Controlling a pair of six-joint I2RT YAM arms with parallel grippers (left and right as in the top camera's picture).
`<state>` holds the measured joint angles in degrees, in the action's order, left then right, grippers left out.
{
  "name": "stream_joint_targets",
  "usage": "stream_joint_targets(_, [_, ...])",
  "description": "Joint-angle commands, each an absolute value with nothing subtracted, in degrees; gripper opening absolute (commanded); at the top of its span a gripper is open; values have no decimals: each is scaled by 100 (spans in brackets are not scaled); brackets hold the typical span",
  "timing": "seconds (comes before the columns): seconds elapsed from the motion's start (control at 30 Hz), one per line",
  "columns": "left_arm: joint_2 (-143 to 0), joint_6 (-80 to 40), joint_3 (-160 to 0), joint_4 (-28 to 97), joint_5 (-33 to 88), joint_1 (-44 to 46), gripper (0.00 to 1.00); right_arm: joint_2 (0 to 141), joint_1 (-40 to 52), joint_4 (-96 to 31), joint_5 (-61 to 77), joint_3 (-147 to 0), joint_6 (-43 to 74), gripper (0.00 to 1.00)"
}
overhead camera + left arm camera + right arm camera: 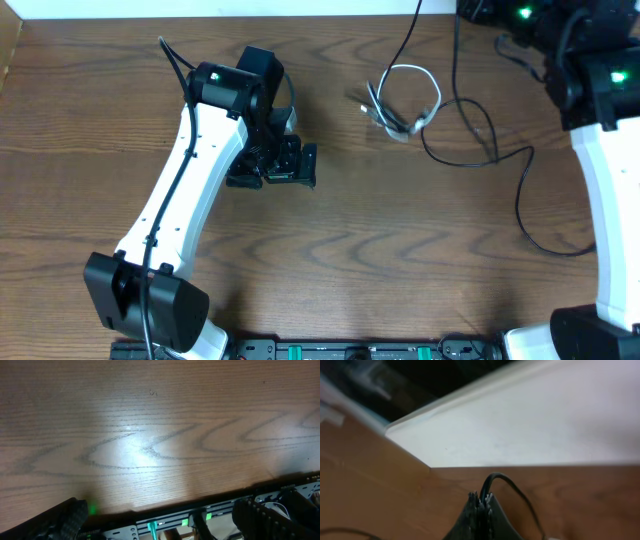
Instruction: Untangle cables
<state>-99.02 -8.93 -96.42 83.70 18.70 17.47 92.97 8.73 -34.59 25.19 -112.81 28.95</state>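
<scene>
A short white cable (412, 82) hangs coiled over the table's back middle, its plug ends bunched with a black cable (405, 45) that runs in from the far edge. A second black cable (520, 190) snakes from the back right across the table toward the right arm. My right gripper (483, 498) is shut on a black cable (517, 491), which loops out of the fingertips and drops to the right above the wood. My left gripper (275, 178) hovers open left of the tangle, well apart from it. Nothing sits between its fingers (62, 521).
The wooden table (380, 250) ends at a white wall edge (545, 415) near my right gripper. A black rail with green lights (200, 517) runs along the front edge. The left arm (175, 200) slants across the table's left half.
</scene>
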Motion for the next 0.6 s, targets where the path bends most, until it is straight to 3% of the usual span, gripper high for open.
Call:
stream_joint_targets(0.0, [-9924, -821, -9649, 8390, 1811, 1761, 98, 9122, 834, -3487, 2467, -11369, 1358, 1])
stream_joint_targets(0.07, [-9924, -821, -9649, 8390, 1811, 1761, 98, 9238, 869, -3660, 1531, -11356, 1133, 2])
stream_joint_targets(0.13, [-9924, -821, -9649, 8390, 1811, 1761, 98, 9268, 864, -3809, 762, -11356, 2018, 1])
stream_joint_targets(0.2, [-9924, -821, -9649, 8390, 1811, 1761, 98, 9205, 829, -3634, 921, -11378, 2541, 2])
stream_joint_targets(0.4, [-9924, -821, -9649, 8390, 1811, 1761, 98, 8820, 587, -2248, 2270, -11413, 2617, 1])
stream_joint_targets(0.57, [-9924, -821, -9649, 8390, 1811, 1761, 98, 8711, 591, -2864, 2121, -11410, 2611, 1])
